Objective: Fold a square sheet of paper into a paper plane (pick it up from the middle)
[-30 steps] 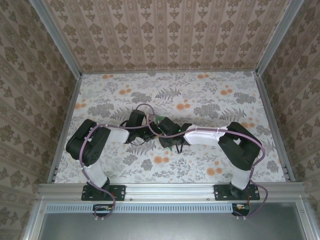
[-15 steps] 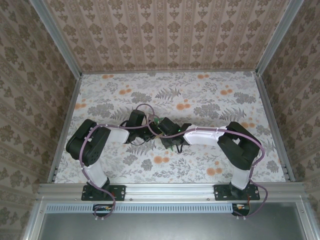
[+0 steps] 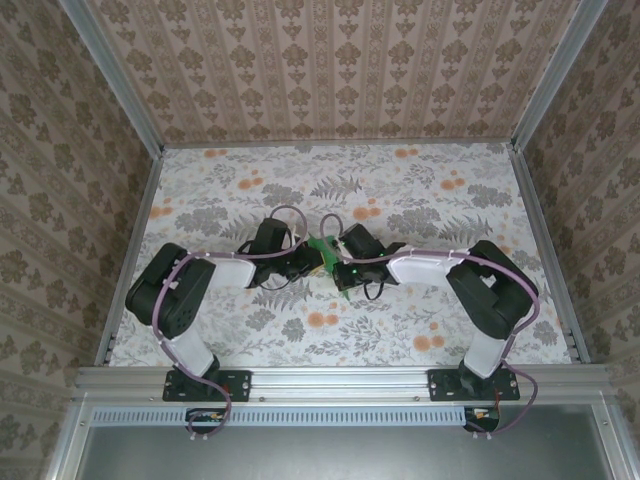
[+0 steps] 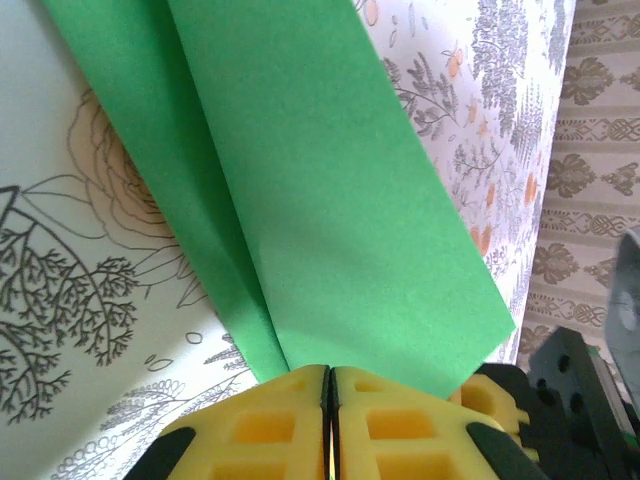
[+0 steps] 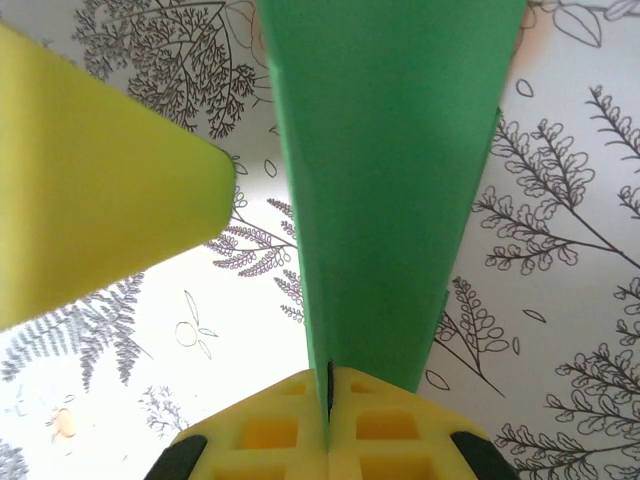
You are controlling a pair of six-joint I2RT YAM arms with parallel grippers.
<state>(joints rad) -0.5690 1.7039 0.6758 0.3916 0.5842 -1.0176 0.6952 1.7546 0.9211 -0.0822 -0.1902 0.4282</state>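
The green paper (image 3: 323, 249) is folded into a narrow layered strip and hangs above the table between both arms at the table's middle. My left gripper (image 4: 330, 385) is shut on one end of it, and the broad folded flap (image 4: 320, 180) runs up and away from the pads. My right gripper (image 5: 328, 388) is shut on the strip (image 5: 390, 150), whose fold enters the slit between its yellow pads. In the top view the two grippers (image 3: 318, 262) (image 3: 340, 268) meet nose to nose. A yellow finger of the left gripper (image 5: 100, 180) shows at the right wrist view's upper left.
The floral tablecloth (image 3: 420, 200) covers the table, with patterned walls at the back and both sides. The metal rail (image 3: 340, 378) carrying the arm bases runs along the near edge. The right gripper's black body (image 4: 585, 395) sits close at the left wrist view's lower right.
My right gripper has shut on the green paper. The right arm's wrist has shifted right and back, and more green shows between the grippers. The left gripper has stayed shut.
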